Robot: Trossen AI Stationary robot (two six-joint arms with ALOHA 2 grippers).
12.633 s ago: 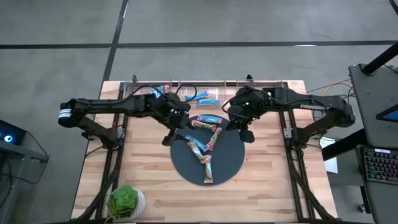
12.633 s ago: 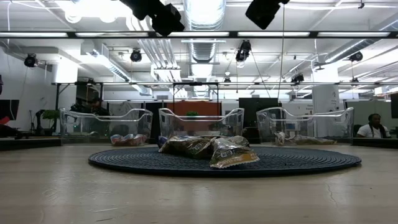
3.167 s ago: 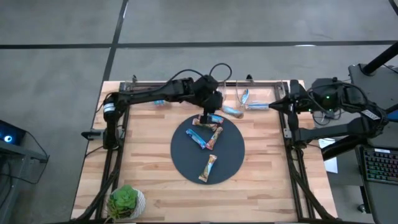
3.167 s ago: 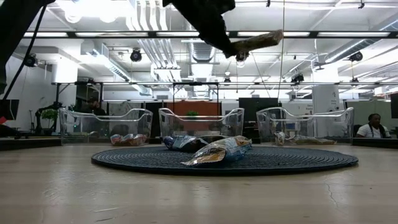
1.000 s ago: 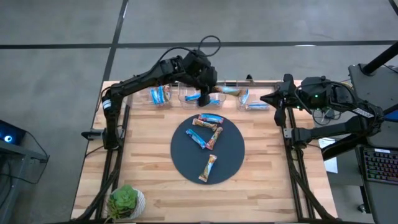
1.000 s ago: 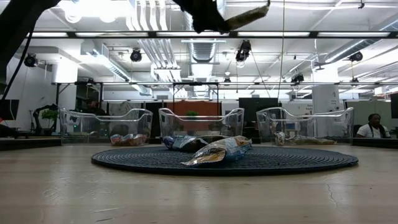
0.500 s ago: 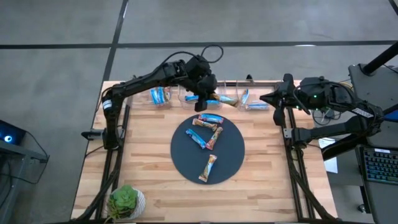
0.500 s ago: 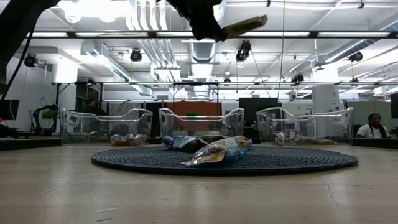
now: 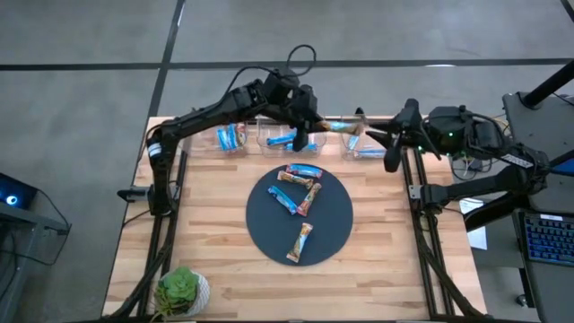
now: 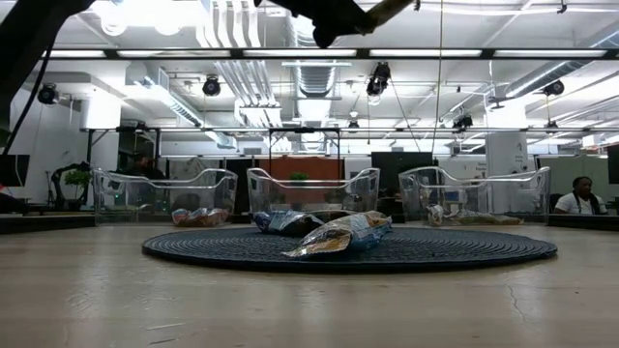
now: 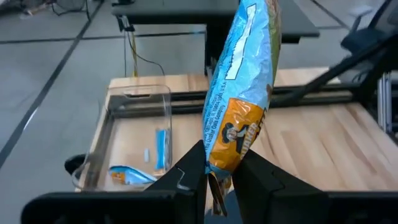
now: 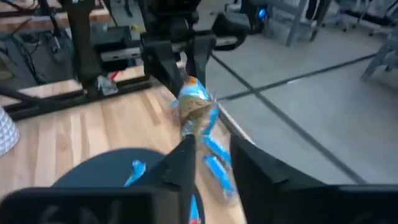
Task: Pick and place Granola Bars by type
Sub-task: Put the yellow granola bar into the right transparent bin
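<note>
My left gripper point(image 9: 314, 124) hovers above the far edge of the table, over the clear bins, shut on a granola bar point(image 11: 239, 93) with a blue and orange-tan wrapper. The bar point(image 9: 339, 126) sticks out toward the table's right. My right gripper point(image 9: 366, 136) stands open close to the bar's free end; in the right wrist view the bar point(image 12: 196, 115) shows just beyond its fingers point(image 12: 185, 158). I cannot see them touch. Several more bars point(image 9: 300, 193) lie on the dark round mat point(image 9: 269, 229). My left gripper pinches the orange-tan end of the bar point(image 11: 219, 167) between its two fingers point(image 11: 194, 169). The bar runs on from the fingers in line with them, lifted clear, high above the table in the low view point(image 10: 387, 10).
Three clear bins stand along the far edge: the left one point(image 9: 230, 137) and the middle one point(image 9: 291, 139) hold blue bars, and the right one point(image 9: 368, 148) holds bars too. A potted plant point(image 9: 182, 292) sits at the near left corner. A person point(image 10: 580, 198) sits far behind the table.
My left gripper closed on the bar, then rose and shifted toward the table's right, still shut on it. My right gripper has come toward the table's left, up to the bar's free end, and has opened.
</note>
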